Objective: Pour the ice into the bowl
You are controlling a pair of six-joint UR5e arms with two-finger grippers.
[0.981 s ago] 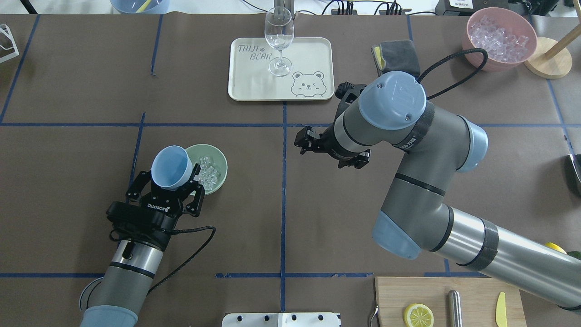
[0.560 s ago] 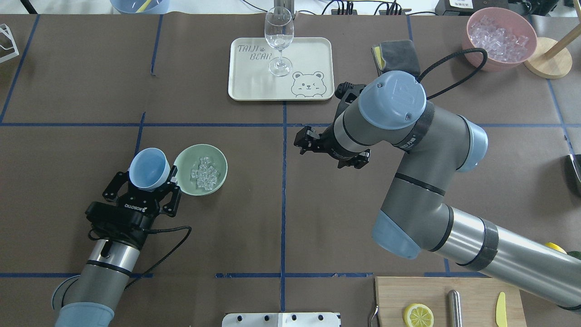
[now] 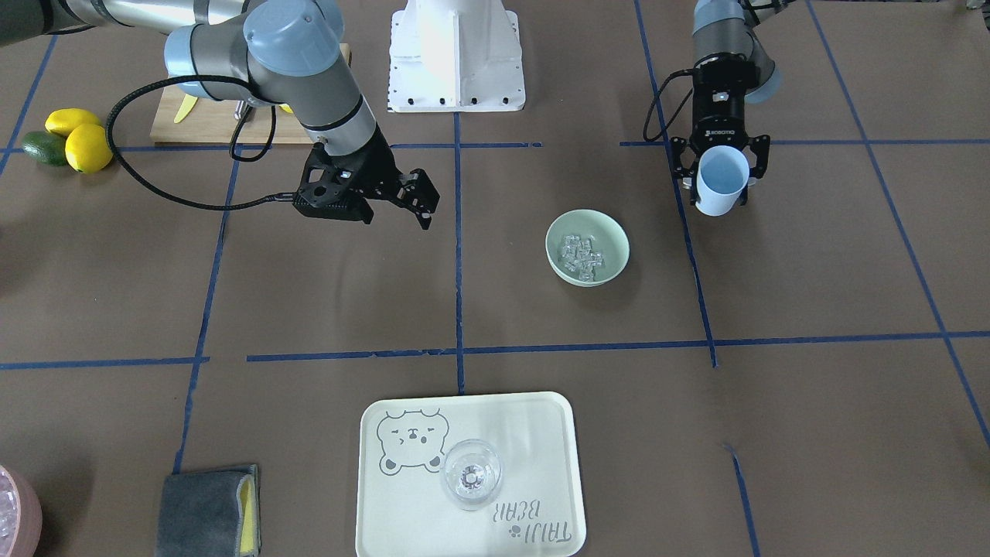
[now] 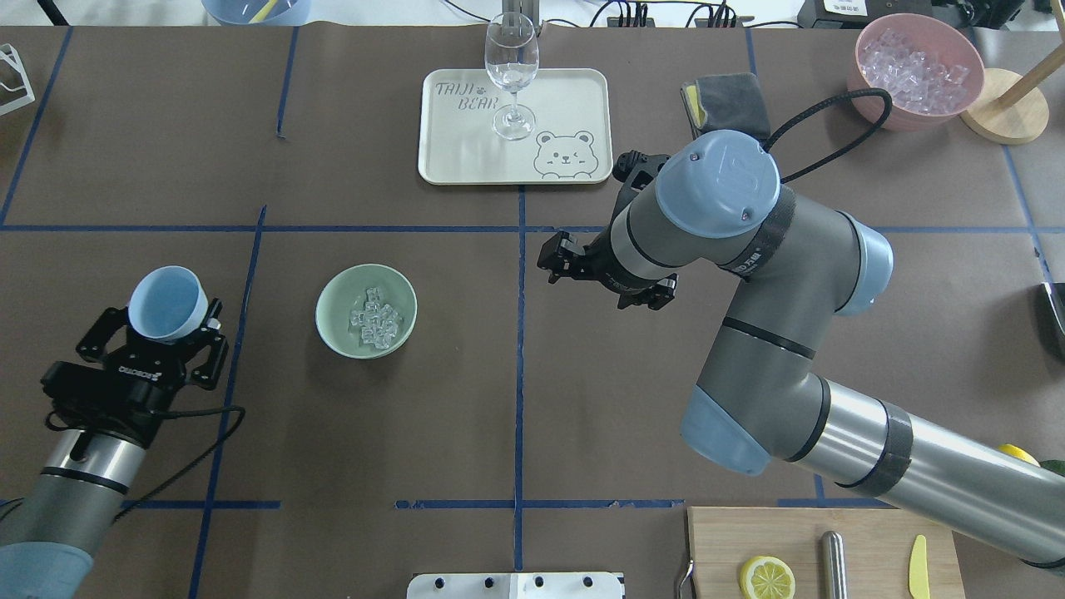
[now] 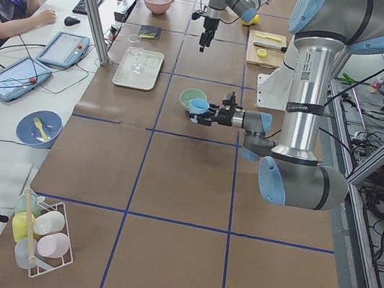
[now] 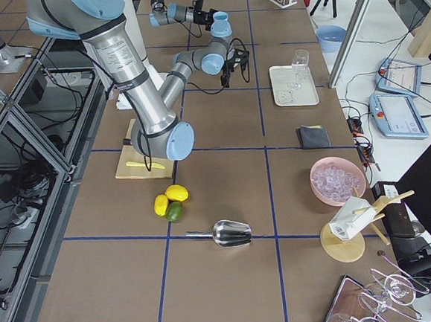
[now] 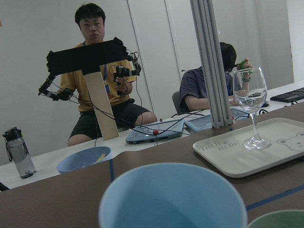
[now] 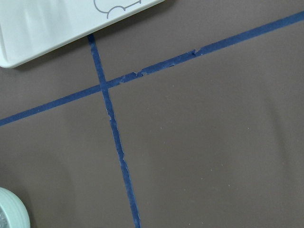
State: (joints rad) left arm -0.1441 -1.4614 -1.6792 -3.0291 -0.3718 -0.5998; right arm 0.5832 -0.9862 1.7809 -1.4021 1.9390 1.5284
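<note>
The pale green bowl (image 4: 336, 291) sits left of the table's middle with the ice (image 4: 376, 318) piled inside as several clear cubes. From the front, the bowl (image 3: 611, 234) and ice (image 3: 582, 254) show the same. My left gripper (image 4: 166, 323) is shut on a light blue cup (image 4: 168, 301), held upright and well to the left of the bowl; the cup looks empty. In the left wrist view the cup (image 7: 173, 199) fills the foreground, with the bowl's rim (image 7: 280, 221) at the corner. My right gripper (image 3: 367, 207) hovers open, holding nothing, right of the centre line.
A cream tray (image 4: 466, 141) with a wine glass (image 4: 512, 75) stands at the far middle. A pink container (image 4: 865, 83) of ice, a folded cloth (image 4: 728, 100) and a wooden stand are far right. A cutting board (image 4: 799, 532) lies near right. People sit beyond the table.
My left arm has carried the blue cup leftward, away from the bowl, and the cup now stands clear of it. The ice stays in the bowl. The right arm has not moved.
</note>
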